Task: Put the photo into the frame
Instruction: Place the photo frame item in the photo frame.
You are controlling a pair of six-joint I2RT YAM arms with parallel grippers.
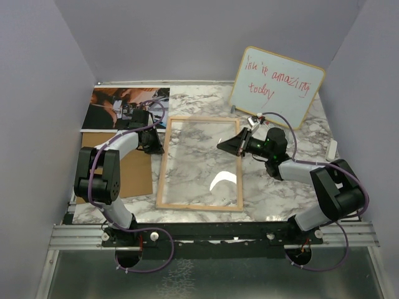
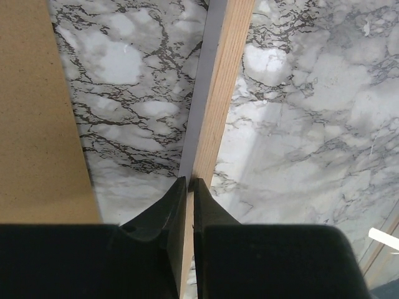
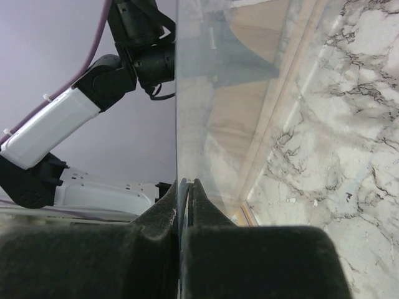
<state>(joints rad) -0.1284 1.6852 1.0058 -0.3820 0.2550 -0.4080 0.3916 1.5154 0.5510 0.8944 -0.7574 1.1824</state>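
Left claw [image 1: 156, 148] grips the left rail of the thin light-wood frame [image 1: 199, 204] with clear pane, lying on the marbled surface [image 1: 274, 187]. The right claw [image 1: 222, 145] reaches over its right rail, and the dark glossy white-bordered photo [image 1: 109, 106] lies back-left, beyond the frame. Left wrist: fingers [image 2: 168, 212] pinched on that rail. Right wrist: fingers [image 3: 165, 212] clamped together on the pane's edge.

The frame [image 1: 199, 205] lies right of the backing board [image 1: 136, 175], photo [image 1: 103, 115] (back left) behind.
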